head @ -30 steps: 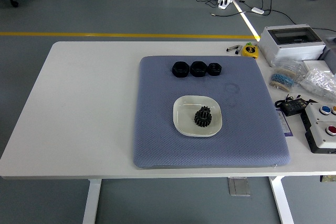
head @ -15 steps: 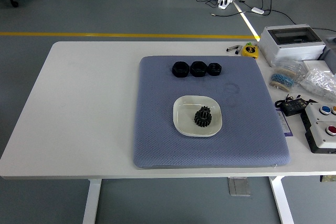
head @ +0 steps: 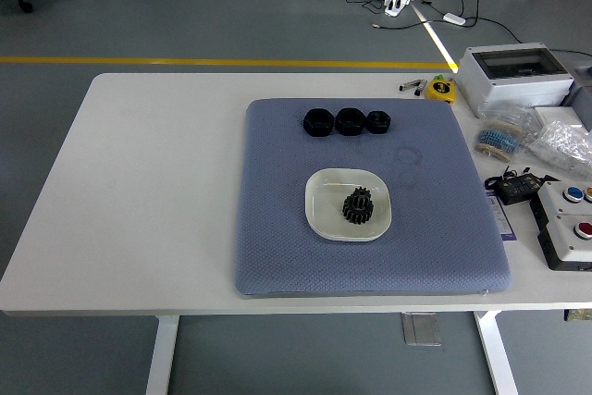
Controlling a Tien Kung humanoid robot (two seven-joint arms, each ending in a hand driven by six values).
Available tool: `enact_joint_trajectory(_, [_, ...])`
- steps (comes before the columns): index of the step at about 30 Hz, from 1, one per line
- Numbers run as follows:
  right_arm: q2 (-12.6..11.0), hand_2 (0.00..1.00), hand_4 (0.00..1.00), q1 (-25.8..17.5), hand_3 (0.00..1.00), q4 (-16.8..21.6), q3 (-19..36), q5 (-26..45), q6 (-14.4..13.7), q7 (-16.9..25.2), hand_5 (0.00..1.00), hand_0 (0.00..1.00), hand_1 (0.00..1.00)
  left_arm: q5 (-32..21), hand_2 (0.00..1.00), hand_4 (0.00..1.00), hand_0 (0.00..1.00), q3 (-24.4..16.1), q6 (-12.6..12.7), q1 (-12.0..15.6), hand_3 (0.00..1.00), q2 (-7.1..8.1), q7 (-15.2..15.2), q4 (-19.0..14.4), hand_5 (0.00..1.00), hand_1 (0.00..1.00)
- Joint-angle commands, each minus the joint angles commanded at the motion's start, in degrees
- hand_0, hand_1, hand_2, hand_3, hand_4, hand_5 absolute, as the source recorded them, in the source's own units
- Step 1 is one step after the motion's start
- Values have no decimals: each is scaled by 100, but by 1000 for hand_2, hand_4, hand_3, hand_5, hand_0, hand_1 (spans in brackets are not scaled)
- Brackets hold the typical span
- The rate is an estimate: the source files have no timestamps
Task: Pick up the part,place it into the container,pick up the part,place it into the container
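A black gear [head: 358,206] lies in a shallow white dish [head: 324,213] in the middle of a blue-grey mat [head: 277,228] on the white table. Three black parts [head: 347,121] stand in a row near the mat's far edge, touching or nearly touching each other. Neither of my hands is in view.
At the table's right edge lie a grey box with a clear lid [head: 516,76], a yellow tape measure [head: 441,89], bagged small parts [head: 560,143], a black adapter with cable [head: 514,187] and a white button box [head: 571,222]. The table's left half [head: 148,182] is bare white.
Nothing on the table has moved. Only a person's shoes on the floor at the top right have shifted.
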Motion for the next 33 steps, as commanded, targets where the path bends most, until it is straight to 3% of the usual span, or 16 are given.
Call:
enact_joint_trajectory(9, [-76, 834, 998, 227, 865, -19, -89, -38, 21, -12, 718, 777, 776, -231, 834, 800, 796, 154, 22, -31, 766, -4, -85, -18, 693, 826])
enact_joint_trajectory(33, [-29, 826, 998, 100, 844, -12, -81, -130, 121, -83, 698, 776, 772, 70, 833, 799, 793, -16, 6, 72, 760, 54, 10, -12, 694, 824])
